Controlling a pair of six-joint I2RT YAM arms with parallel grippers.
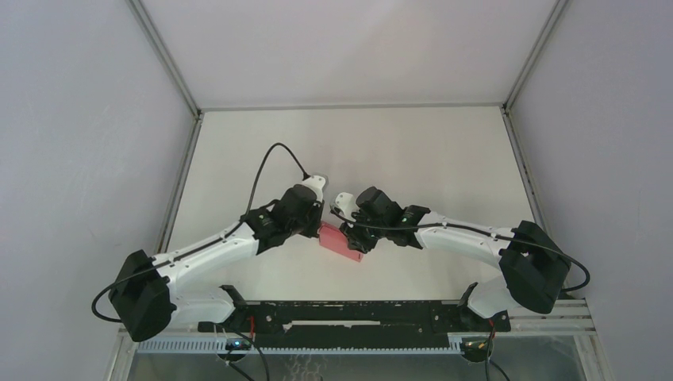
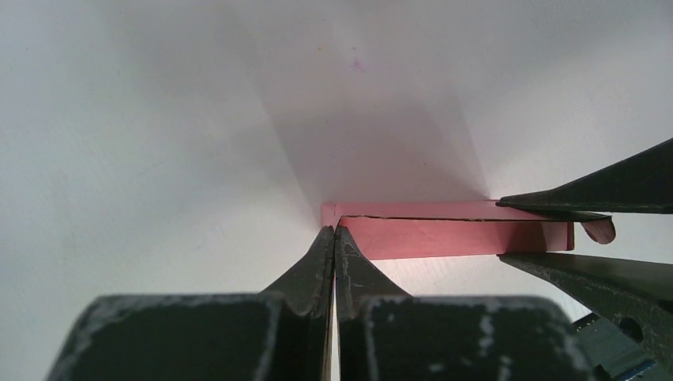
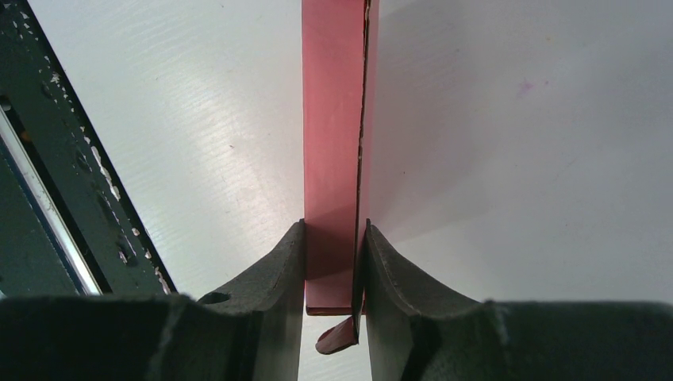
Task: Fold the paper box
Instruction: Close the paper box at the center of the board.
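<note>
Counting now: 1 paper box (image 1: pixel 341 242), pink, long and narrow, with some depth. Held roughly mid-surface, a bit toward the near edge of the white table (image 1: pixel 444 159). Can't tell whether it's resting on the surface or lifted just off it.

Counting 2 arms and 2 grippers, one at each end of the box, facing each other.

L gripper (image 2: pixel 334 234): pads squeezed tight together, no gap, tips touching the corner at the box's nearer end. Can't tell whether a thin cardboard edge is pinched btwn them.

R gripper (image 3: pixel 335 230): clamped across the opposite end, one pad per face, pink box gripped btwn. Seeing a dark seam down the box's length. Also 1 small curled tab (image 3: pixel 333 340) poking out of the end btwn the R pads.

From the L wrist view, spotting the R fingers (image 2: pixel 587 194) above and below the box's far end, w/ that same tab peeking out beside them.

Around it: 1 black rail (image 1: pixel 349 313) along the near edge, by the arm bases. 1 black cable (image 1: pixel 266 163) arching up from the L wrist over the surface, and 1 more running along the R arm. Grey walls (image 1: pixel 79 119) on 3 sides.

In the way: from the top view, R gripper hiding part of the box's back side, most of its length and its right end still showing.
</note>
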